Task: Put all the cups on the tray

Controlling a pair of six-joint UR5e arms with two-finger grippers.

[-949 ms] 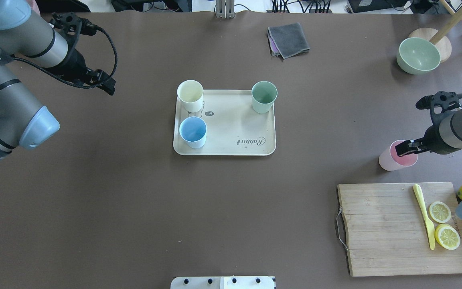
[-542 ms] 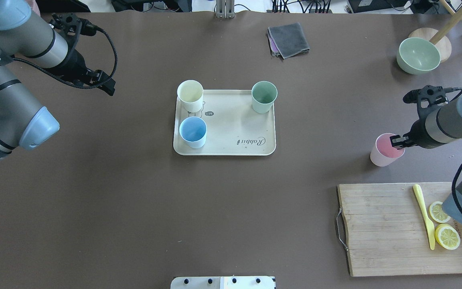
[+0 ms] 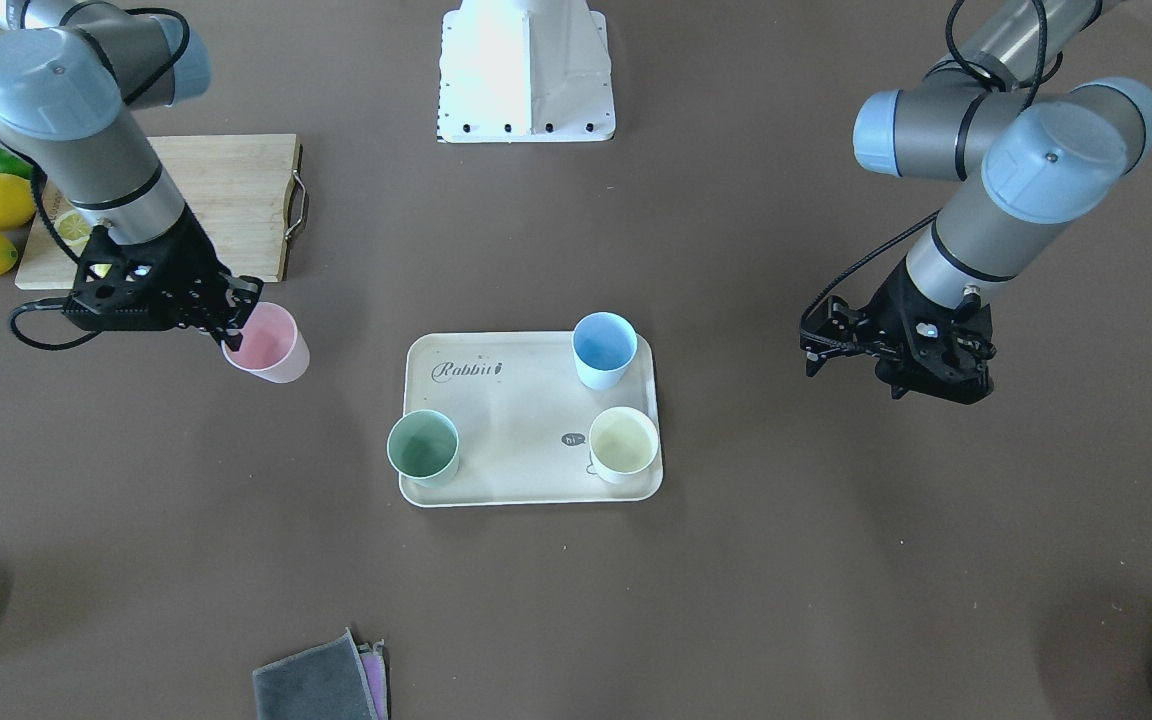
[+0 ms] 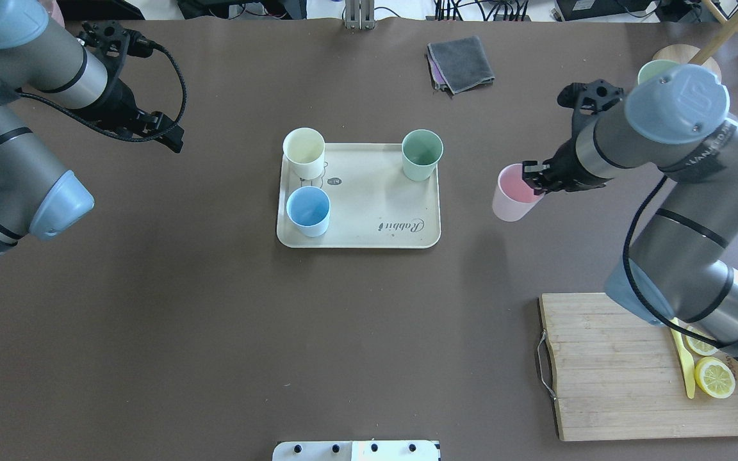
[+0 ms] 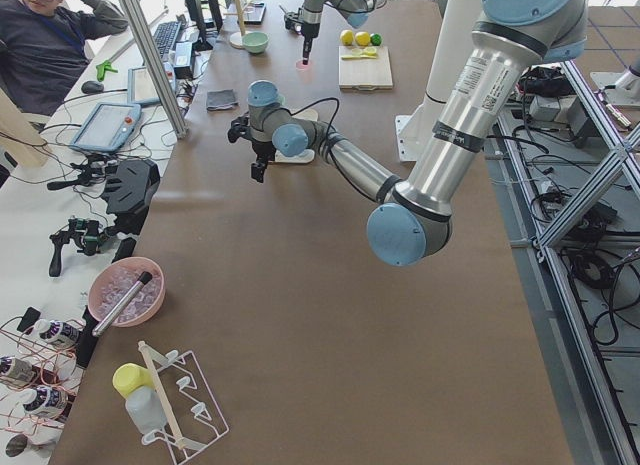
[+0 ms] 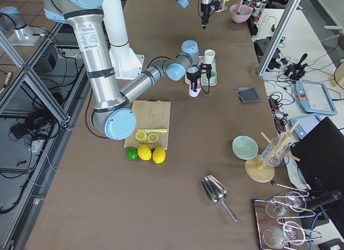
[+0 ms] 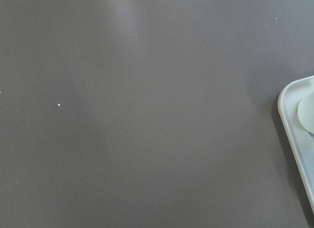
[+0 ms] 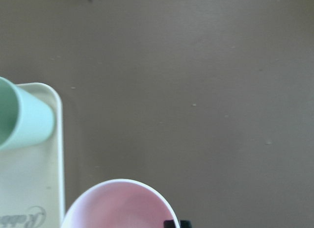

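Observation:
The cream-beige tray (image 4: 369, 221) lies mid-table and also shows in the front view (image 3: 521, 430). On it stand the cream-yellow cup (image 4: 303, 148), the light blue cup (image 4: 308, 208) and the sage green cup (image 4: 421, 152). My right gripper (image 4: 533, 177) is shut on the rim of the pink cup (image 4: 511, 195) and holds it just right of the tray, over bare table. The right wrist view shows the pink cup (image 8: 117, 206) beside the tray edge (image 8: 58, 139). My left gripper (image 4: 173, 137) is open and empty, well left of the tray.
A wooden cutting board (image 4: 606, 365) with lemon slices (image 4: 715, 378) and a yellow knife (image 4: 686, 371) lies front right under my right arm. A folded grey cloth (image 4: 460, 63) lies at the back. A green bowl (image 4: 649, 69) is back right, partly hidden.
My right arm has carried the pink cup left and toward the back, from near the cutting board to just beside the tray. My left arm has not moved.

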